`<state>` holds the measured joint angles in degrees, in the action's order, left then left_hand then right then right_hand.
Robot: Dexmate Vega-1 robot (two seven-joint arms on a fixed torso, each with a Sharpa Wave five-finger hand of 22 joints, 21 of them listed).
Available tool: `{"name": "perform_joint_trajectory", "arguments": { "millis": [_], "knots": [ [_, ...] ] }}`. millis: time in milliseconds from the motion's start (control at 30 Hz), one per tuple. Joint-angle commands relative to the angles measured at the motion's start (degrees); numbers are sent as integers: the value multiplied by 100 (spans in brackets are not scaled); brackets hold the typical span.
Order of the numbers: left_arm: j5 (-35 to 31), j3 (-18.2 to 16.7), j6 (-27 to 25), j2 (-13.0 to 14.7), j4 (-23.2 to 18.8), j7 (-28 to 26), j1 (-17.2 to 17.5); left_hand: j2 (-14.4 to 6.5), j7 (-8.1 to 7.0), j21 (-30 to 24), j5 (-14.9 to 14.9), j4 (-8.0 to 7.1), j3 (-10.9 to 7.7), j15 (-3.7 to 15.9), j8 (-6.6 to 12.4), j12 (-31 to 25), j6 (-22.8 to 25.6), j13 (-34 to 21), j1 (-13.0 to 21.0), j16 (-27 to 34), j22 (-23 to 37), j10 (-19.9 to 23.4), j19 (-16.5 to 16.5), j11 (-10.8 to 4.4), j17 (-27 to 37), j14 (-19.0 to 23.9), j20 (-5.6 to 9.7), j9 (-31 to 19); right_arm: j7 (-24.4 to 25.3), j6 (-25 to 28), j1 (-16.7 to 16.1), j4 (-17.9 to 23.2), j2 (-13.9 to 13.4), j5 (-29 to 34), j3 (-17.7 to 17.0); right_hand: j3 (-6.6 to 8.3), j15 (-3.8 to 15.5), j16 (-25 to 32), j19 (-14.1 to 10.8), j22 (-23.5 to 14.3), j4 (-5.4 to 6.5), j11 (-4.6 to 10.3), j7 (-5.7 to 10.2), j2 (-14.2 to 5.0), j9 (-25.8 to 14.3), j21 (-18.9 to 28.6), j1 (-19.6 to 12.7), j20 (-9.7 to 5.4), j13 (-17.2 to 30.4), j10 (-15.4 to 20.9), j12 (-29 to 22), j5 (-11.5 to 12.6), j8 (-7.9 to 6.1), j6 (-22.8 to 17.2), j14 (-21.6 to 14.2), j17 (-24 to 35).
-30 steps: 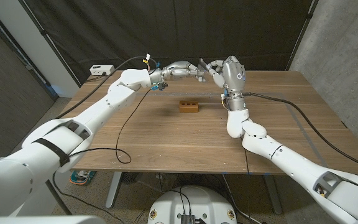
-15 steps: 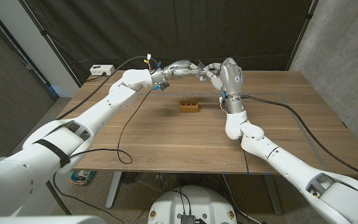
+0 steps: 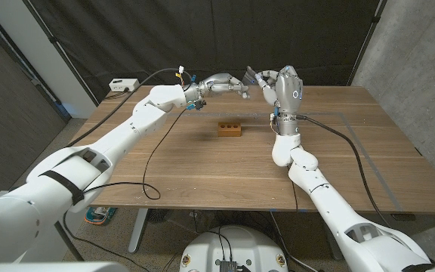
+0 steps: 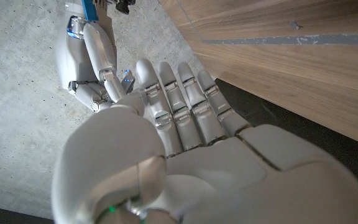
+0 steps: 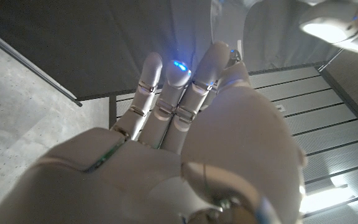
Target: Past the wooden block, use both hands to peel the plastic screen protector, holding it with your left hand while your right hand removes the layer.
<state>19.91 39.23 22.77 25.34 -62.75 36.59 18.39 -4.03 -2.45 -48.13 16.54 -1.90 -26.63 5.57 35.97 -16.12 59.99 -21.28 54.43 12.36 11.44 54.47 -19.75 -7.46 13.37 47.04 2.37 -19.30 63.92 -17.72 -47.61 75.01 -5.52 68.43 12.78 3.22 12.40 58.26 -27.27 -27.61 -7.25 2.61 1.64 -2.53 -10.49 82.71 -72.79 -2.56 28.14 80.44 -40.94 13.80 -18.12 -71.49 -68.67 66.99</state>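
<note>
The wooden block, small with holes on top, lies mid-table. Past it, both hands hover above the table's far part. My left hand reaches right with straight fingers and the thumb against them. My right hand is raised a little to its right, its fingers facing the left hand's. A thin grey strip of film, the screen protector, slants between the two hands, at the right hand's fingertips, and looks translucent. The grip points are mostly hidden.
A white box sits at the table's back left corner. A black cable loops over the table's left half, another trails across the right. Dark curtains hang behind, and a concrete wall stands at the right.
Half a second ago the two hands were touching; now my right hand has drawn up and to the right, away from the left, with the thin strip at its fingertips.
</note>
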Motion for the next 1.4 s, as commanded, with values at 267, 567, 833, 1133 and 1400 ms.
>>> {"name": "perform_joint_trajectory", "arguments": {
  "millis": [267, 567, 833, 1133, 1400],
  "knots": [
    [-317, 81, -281, 137, -280, -399, 44, -277, -26, -175, -325, 177, -261, 709, 23, -64, 134, 39, 289, 51, -11, 422, -145, -139, -31, 320, 285, -65, 8, -1221, -93, -233, 1272, 1136, -1681, -28, 35, -81, 15, 68, 21, -6, -79, -24, -18, 66, -104, -911, -27, 0, -71, 36, 19, -450, -88, 40],
    [-823, 195, -373, 298, -528, -738, 10, -267, -7, -230, -416, 171, -310, 704, 47, -116, 79, 2, 246, 12, -8, 454, -100, -165, -43, 346, 251, -143, 8, -1504, -79, -238, 1495, 1229, -1996, -45, 36, -129, 18, 140, 40, -4, -83, -35, -21, 95, -105, -911, -28, -12, -93, 37, 38, -446, -102, 62],
    [-1322, 277, -440, 417, -771, -1081, -15, -294, -61, -271, -521, 157, -365, 698, 38, -105, -16, -33, 218, -39, -5, 341, -8, -226, -41, 288, 196, -185, 8, -1685, -92, -226, 1308, 1088, -1880, -57, 39, -179, 19, 197, 48, 4, -80, -45, -24, 117, -116, -911, -29, -26, -100, 38, 53, -437, -108, 58],
    [-1486, 257, -326, 367, -755, -1375, 15, 65, -94, -428, -644, 91, -285, 660, -410, 228, -387, 130, -17, -61, -20, -228, 98, -292, -26, 119, 91, 275, 8, -1707, -99, -216, 1117, 970, -1727, -72, 39, -233, 17, 268, 64, 17, -63, -58, -27, 127, -115, -910, -43, -44, -89, 34, 62, -441, -112, 55],
    [-1400, 274, -147, 275, -577, -1268, -41, 878, -286, -488, -496, 110, 114, 666, -1047, 551, -1296, 400, -300, -30, -40, -887, 252, -271, 37, -126, -28, 701, 8, -1675, -104, -206, 1056, 925, -1669, -92, 40, -277, 12, 346, 68, 10, -57, -55, -29, 143, -126, -911, -43, -57, -85, 34, 77, -432, -134, 66]
  ]
}}
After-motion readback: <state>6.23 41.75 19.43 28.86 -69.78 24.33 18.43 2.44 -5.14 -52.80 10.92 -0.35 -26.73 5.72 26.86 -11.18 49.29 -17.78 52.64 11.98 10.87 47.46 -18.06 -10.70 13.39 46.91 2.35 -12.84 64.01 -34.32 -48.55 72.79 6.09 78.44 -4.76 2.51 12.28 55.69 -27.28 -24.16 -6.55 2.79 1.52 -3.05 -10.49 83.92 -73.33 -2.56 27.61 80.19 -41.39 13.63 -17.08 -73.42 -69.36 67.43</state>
